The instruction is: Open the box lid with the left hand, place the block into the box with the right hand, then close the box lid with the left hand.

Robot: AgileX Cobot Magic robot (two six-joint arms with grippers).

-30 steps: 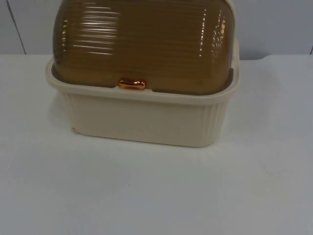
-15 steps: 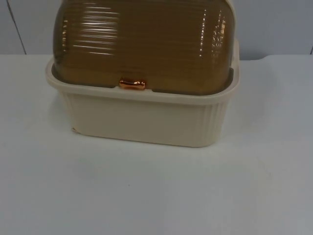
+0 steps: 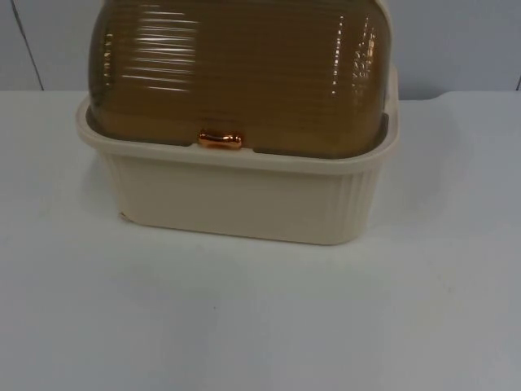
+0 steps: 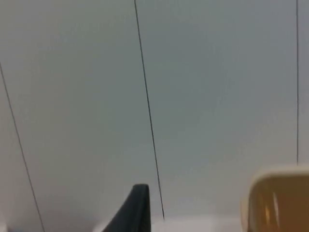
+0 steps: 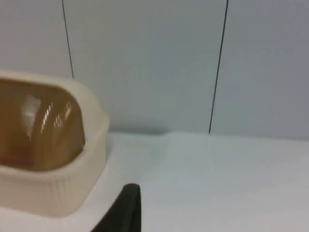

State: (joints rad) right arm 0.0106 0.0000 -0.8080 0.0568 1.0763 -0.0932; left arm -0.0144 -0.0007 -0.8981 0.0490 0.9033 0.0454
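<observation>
Cream box (image 3: pixel 236 199) sits long side across the table (image 3: pixel 260 326), handle (image 3: pixel 220 140) facing the camera; amber lid (image 3: pixel 236 73) shut; grippers' state can't be told.

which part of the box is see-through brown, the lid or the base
The domed ribbed lid; the base below it is opaque cream.
</observation>
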